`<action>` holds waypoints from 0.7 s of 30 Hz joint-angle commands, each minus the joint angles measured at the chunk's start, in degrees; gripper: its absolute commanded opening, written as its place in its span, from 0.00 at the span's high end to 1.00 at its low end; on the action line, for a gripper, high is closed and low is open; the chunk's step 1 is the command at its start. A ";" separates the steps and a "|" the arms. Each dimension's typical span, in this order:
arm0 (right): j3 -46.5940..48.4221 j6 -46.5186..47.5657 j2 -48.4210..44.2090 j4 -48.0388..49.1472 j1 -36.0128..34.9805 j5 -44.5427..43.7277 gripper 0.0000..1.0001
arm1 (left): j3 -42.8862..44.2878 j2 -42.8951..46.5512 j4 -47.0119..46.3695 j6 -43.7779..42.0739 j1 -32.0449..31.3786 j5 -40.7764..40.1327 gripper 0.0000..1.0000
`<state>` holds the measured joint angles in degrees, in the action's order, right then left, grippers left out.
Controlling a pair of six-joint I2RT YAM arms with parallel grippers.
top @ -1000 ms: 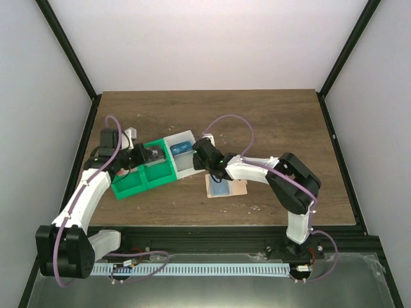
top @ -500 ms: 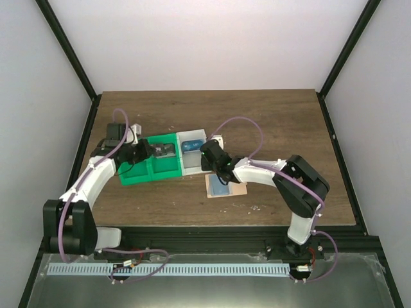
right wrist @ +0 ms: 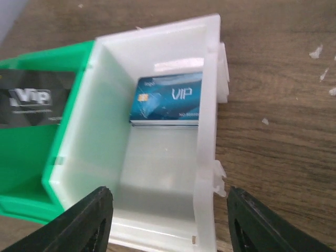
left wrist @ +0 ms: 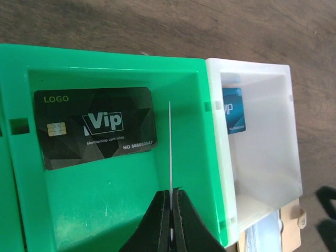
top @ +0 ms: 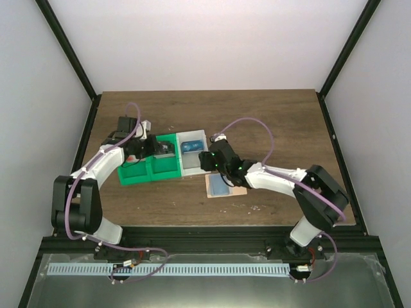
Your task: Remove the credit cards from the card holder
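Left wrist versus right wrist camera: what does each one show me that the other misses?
Only the left wrist: the left pincer shut on a thin card seen edge-on over the green tray, plus a corner of the tan card holder. Only the right wrist: the right pincer open over the white box. Both: the black Vip card in the tray, the blue card in the box.

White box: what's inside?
One blue VIP card lies flat at the far end of the white box. The rest of the floor shows bare. Whether more cards sit beneath it is hidden.
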<state>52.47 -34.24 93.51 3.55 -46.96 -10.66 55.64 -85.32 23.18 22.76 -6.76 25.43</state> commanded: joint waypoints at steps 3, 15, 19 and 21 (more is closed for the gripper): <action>-2.53 0.97 -6.50 2.53 0.11 1.28 0.35 | 1.74 -3.01 -1.11 -1.48 -0.40 -2.74 1.00; -7.31 1.45 -13.40 4.10 0.11 2.04 0.35 | 3.57 -6.11 -1.68 -0.90 -1.22 -5.67 1.00; -7.04 1.45 -13.23 4.13 0.11 2.21 0.35 | 4.46 -7.22 -1.37 -1.01 -1.21 -6.51 1.00; -7.05 1.61 -13.25 4.34 0.11 2.10 0.35 | 4.49 -7.73 -1.32 -1.21 -1.22 -6.65 1.00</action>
<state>45.04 -33.41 80.88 6.59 -46.96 -8.56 58.81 -91.55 22.44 22.26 -7.90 20.43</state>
